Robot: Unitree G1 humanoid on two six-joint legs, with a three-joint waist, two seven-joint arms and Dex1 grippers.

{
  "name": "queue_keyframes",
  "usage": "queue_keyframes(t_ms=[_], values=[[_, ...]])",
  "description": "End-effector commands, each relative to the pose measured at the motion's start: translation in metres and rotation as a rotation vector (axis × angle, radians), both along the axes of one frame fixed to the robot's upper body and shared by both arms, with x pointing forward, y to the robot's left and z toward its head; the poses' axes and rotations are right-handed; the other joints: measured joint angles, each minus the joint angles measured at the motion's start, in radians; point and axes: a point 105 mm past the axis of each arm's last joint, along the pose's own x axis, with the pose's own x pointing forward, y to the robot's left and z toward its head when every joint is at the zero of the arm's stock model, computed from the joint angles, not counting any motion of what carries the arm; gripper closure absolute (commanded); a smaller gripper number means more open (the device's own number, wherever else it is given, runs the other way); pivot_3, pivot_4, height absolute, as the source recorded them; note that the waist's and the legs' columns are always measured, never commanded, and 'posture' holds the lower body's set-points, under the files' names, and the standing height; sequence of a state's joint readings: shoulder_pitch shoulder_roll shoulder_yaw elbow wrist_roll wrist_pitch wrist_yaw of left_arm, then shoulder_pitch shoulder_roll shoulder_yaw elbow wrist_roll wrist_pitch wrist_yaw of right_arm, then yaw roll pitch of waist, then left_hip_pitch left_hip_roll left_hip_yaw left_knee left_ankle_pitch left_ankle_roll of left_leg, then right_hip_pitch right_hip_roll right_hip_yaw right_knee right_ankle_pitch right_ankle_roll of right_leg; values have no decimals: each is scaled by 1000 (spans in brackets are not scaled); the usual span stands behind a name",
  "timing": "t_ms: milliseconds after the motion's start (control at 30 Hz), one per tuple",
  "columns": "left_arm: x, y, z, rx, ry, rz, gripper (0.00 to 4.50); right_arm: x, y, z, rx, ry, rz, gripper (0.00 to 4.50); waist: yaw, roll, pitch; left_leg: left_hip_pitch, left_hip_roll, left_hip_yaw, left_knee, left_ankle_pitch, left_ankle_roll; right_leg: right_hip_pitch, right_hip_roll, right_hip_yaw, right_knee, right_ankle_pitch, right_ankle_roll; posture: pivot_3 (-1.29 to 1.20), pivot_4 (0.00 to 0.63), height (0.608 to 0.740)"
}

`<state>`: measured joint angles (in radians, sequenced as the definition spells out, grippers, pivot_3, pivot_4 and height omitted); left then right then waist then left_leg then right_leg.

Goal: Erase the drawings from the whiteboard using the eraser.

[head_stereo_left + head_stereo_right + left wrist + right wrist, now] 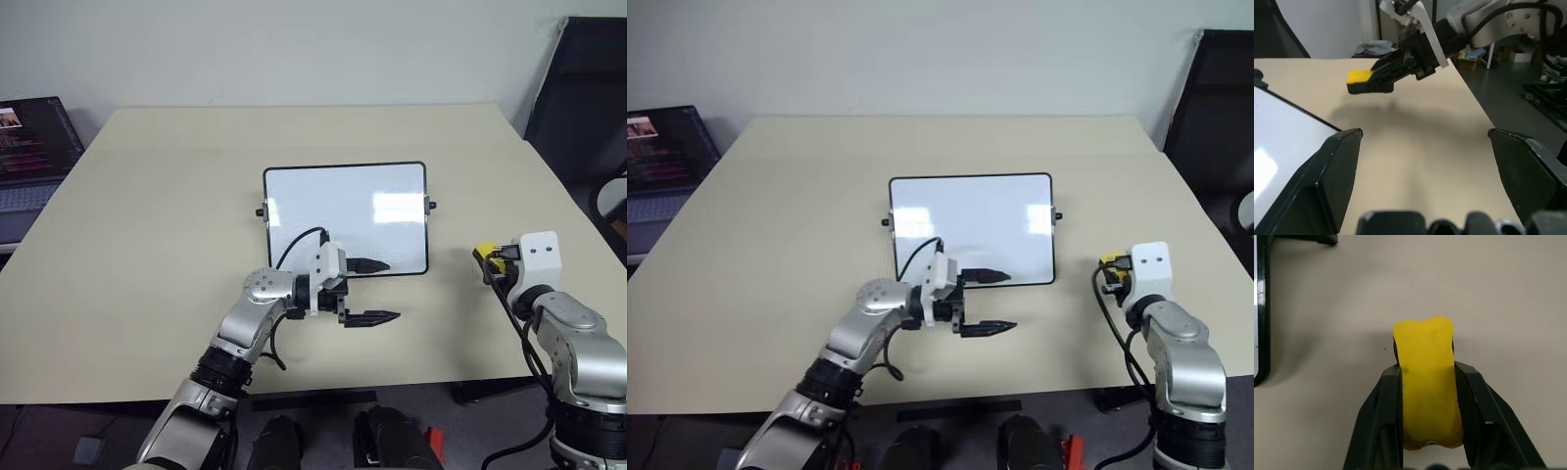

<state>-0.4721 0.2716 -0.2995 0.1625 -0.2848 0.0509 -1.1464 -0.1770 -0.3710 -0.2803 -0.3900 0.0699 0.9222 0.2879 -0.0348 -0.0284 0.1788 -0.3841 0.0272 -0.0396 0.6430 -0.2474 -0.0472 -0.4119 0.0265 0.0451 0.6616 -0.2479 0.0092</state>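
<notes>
Right hand (1427,396) pinches the yellow eraser (1426,382) over bare worktop (147,245), right of the whiteboard (343,211), presumably ready to set down: the board looks clean. Left hand (370,291), fingers wide and empty, hovers at the board's near edge, perhaps to steady it.

Left arm: bent across the front, wrist turned so the left gripper (370,291) points level toward the robot's right, its two black fingers spread apart. Right arm: folded low at the right side, right gripper (1426,382) angled slightly downward, fingers clamped on the eraser.
</notes>
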Motion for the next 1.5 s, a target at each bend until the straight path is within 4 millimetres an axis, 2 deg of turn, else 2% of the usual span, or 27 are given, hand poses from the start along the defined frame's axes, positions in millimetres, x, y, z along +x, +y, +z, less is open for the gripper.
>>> queue_keyframes(t_ms=[33,267,633,967,1233,1433,1500], values=[[2,0,10,-12,-60,-4,0,4,1,1,0,-24,-5,3402,0,0,0,0,0,0,0,0,0,0,0,0,0,0,0,0,150,740],[10,6,5,26,-104,59,0,8,1,-5,-2,-23,-10,3402,0,0,0,0,0,0,0,0,0,0,0,0,0,0,0,0,150,740],[12,8,6,27,-119,67,0,10,0,-8,22,-17,-27,3402,0,0,0,0,0,0,0,0,0,0,0,0,0,0,0,0,150,740],[15,10,9,29,-129,70,0,11,2,-11,45,-16,-40,29,0,0,0,0,0,0,0,0,0,0,0,0,0,0,0,0,150,740],[18,18,6,54,-138,121,0,10,0,-5,31,-67,-69,29,0,0,0,0,0,0,0,0,0,0,0,0,0,0,0,0,150,740],[28,43,5,46,-188,348,0,-5,11,8,-5,-186,-33,29,0,1,0,0,1,0,-2,0,0,-1,0,1,0,0,-1,0,150,740],[29,58,9,-16,-178,493,0,-14,17,22,-54,-272,-10,29,0,1,0,-2,1,0,-2,0,0,-2,0,1,0,0,0,0,150,740]])
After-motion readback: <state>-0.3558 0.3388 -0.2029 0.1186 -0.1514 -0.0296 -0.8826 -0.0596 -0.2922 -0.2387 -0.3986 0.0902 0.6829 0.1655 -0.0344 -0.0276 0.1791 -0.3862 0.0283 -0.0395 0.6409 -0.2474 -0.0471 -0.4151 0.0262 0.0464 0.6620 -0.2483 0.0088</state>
